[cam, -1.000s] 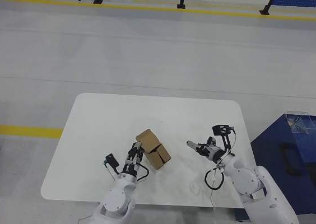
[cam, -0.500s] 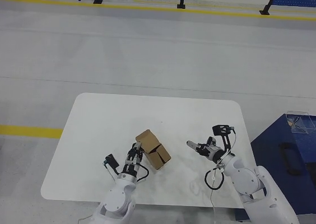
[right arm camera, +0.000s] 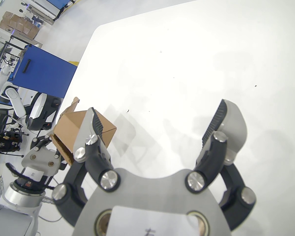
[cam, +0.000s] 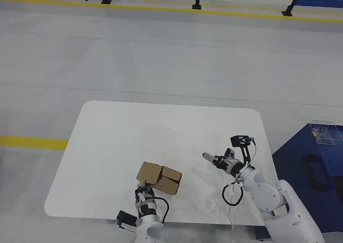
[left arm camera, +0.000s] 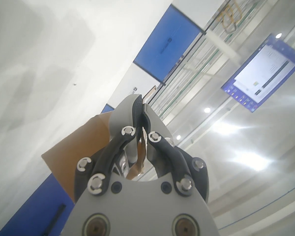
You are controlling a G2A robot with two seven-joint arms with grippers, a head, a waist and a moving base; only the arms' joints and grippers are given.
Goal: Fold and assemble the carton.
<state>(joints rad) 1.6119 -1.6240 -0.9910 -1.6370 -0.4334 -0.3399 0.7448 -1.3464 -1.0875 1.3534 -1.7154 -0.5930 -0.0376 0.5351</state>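
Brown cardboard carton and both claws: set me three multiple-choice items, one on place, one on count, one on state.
1. Where is the brown cardboard carton on the white rounded table?
A. Near the robot's edge, by the left claw
B. At the far edge
C. Off the table, on the floor

2. How many cartons are at the table?
A. Three
B. One
C. Two

3. How stands the right claw?
A. Shut on the carton
B. Shut, empty
C. Open, empty

Key: 1 A, the top view shows it close to the near edge; 2 B, a single carton shows there; 3 C, its own wrist view shows it spread wide over bare table.
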